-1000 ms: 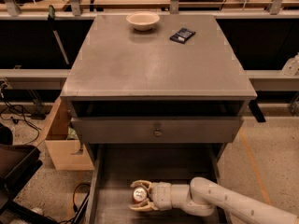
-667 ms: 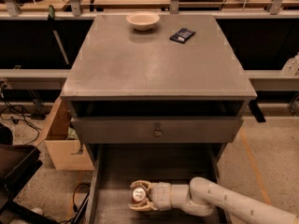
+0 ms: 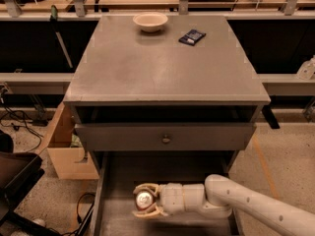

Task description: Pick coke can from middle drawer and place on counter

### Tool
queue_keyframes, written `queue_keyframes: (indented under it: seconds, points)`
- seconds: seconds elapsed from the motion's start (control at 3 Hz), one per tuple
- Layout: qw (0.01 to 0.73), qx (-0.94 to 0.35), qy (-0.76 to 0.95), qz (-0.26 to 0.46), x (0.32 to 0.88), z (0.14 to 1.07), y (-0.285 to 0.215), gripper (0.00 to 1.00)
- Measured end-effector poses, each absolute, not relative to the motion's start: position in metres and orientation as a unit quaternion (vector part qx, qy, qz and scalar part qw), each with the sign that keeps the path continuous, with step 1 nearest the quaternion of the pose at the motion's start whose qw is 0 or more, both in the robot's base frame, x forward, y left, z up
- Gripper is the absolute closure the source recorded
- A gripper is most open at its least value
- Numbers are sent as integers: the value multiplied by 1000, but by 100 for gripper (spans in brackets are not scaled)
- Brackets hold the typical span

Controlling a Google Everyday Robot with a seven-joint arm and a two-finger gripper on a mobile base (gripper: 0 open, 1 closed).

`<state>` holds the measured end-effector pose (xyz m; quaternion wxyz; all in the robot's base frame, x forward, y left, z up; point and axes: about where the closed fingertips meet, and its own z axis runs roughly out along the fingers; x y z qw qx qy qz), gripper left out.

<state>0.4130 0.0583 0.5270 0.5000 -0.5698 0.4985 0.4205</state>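
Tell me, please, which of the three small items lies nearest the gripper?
The coke can, down in the middle drawer right at the gripper; the bowl and dark packet sit far back on the counter.

No legible text anywhere. The dark packet [image 3: 192, 36] at the far right of the counter [image 3: 162, 68] carried pale marks, unreadable. The coke can [image 3: 144, 198] sat below the counter's front edge in the middle drawer [image 3: 162, 173], silver top to camera, no brand showing. The gripper [image 3: 141, 200] was in that drawer too, fingers clasped either side of the can. The bowl [image 3: 150, 21] at the counter's far edge was blank.
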Motion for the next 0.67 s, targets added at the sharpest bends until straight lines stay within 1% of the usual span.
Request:
queue_keyframes:
  seconds: [0.33, 0.67]
  points:
    - [509, -568, 488, 425, 396, 623, 44, 100]
    - [522, -558, 491, 419, 394, 710, 32, 100]
